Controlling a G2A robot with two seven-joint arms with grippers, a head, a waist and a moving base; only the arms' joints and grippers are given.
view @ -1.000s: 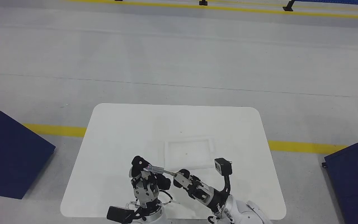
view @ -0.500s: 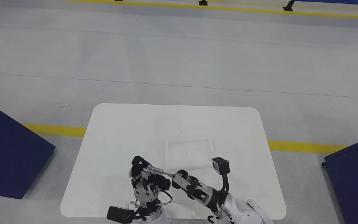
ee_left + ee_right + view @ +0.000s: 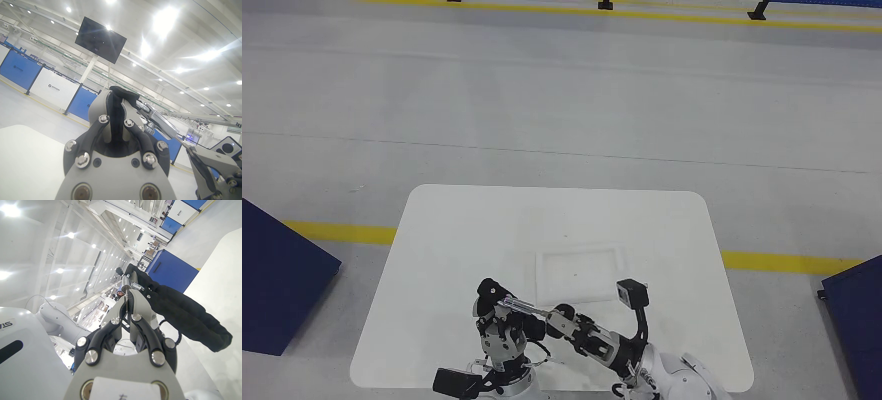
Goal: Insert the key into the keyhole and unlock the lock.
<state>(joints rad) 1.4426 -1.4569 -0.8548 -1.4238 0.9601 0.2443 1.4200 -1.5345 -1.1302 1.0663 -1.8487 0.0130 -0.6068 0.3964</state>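
Observation:
My left gripper (image 3: 123,95), its fingers grey with black pads, is shut on a silver lock (image 3: 157,121) held up off the table. My right gripper (image 3: 126,294) is shut on the thin metal key (image 3: 125,299), whose tip meets the lock's end face (image 3: 124,282). From the left wrist view the key's blade (image 3: 180,141) runs from the right gripper (image 3: 187,148) to the lock's lower end. In the top view both grippers meet above the table's near edge, left gripper (image 3: 499,294) and right gripper (image 3: 546,315), with the lock (image 3: 521,301) between them. How deep the key sits is hidden.
A shallow clear tray (image 3: 580,272) lies on the white table (image 3: 442,250), just beyond the grippers. Blue panels stand on the floor at the left (image 3: 277,280) and right (image 3: 857,300) of the table.
The right arm has shifted left toward the left gripper, bringing the key against the lock. The left gripper has kept still with the lock.

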